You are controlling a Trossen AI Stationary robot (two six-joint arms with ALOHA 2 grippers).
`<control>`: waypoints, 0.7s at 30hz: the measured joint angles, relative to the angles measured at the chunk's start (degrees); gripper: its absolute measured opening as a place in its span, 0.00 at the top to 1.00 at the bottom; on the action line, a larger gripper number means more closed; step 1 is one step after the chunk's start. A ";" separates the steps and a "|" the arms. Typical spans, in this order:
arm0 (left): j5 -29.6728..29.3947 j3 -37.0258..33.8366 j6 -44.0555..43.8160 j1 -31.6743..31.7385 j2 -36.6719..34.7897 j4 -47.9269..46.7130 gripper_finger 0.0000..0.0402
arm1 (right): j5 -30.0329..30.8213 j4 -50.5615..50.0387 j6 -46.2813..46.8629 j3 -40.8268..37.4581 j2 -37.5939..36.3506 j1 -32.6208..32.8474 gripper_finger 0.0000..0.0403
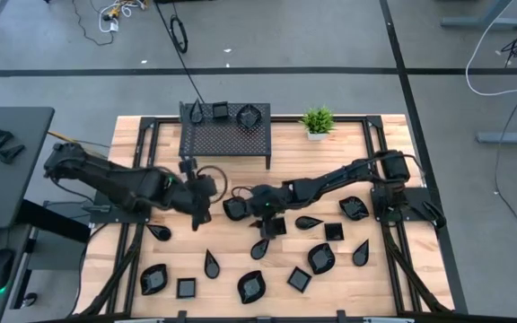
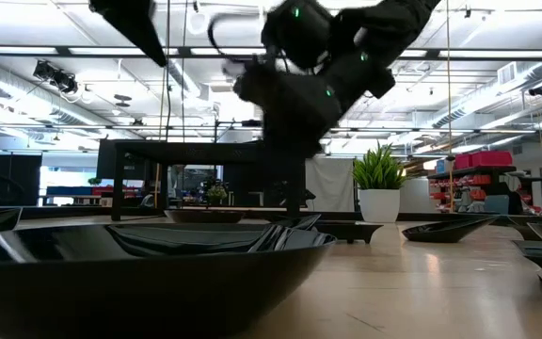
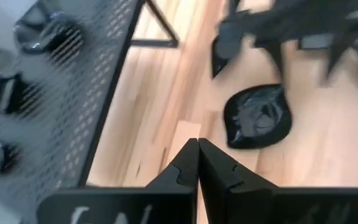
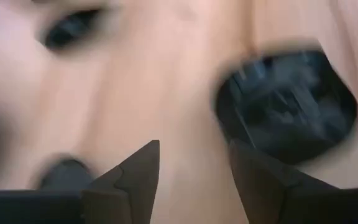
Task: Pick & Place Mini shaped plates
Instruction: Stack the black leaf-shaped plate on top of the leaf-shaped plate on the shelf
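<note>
right gripper [image 4: 194,177], released, hovers near a glossy black wavy-rim mini plate [image 4: 288,106]; straddle its rim squarely before clenching. left gripper [image 3: 197,163] clenched, empty.

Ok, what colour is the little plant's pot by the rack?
White; the pot under the green plant shows best in the low view.

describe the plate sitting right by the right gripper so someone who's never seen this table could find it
Start at the black mesh rack at the table's far edge and come toward the middle, where the two arms meet. The plate lies on the wood just in front of the rack, beside the open right gripper. Unlike the slim teardrop dishes nearer the front, it is broad and rounded with a wavy rim.
</note>
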 joint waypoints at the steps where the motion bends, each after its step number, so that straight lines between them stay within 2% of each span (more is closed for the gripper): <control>1: -1.56 -0.31 -1.86 -1.00 -0.01 -0.78 0.97 | -0.51 1.78 0.05 0.35 0.05 0.47 0.51; 4: -5.05 -4.38 -6.81 -4.13 -1.53 -0.80 0.98 | -0.81 4.76 0.21 2.66 1.55 1.62 0.51; 7: -5.88 -10.85 -11.86 -6.27 -3.82 3.74 0.98 | -0.73 4.13 -1.63 6.31 3.61 2.30 0.51; 9: -5.39 -15.51 -15.59 -7.55 -5.49 6.75 0.98 | -0.64 0.76 -6.32 8.32 3.82 2.66 0.51; 12: -4.50 -21.66 -19.02 -9.18 -8.08 15.66 0.98 | 2.84 -9.22 -15.11 11.54 2.28 2.74 0.51; 15: -3.23 -26.51 -19.89 -10.34 -9.13 24.55 0.98 | 7.43 -18.56 -28.65 14.31 1.09 2.16 0.51; 18: -3.07 -30.08 -18.55 -10.36 -9.03 32.08 0.98 | 10.12 -23.29 -47.65 14.53 1.30 1.20 0.51; 21: -3.15 -32.60 -18.00 -10.14 -8.75 37.72 0.97 | 10.02 -21.42 -64.98 12.59 1.29 0.42 0.53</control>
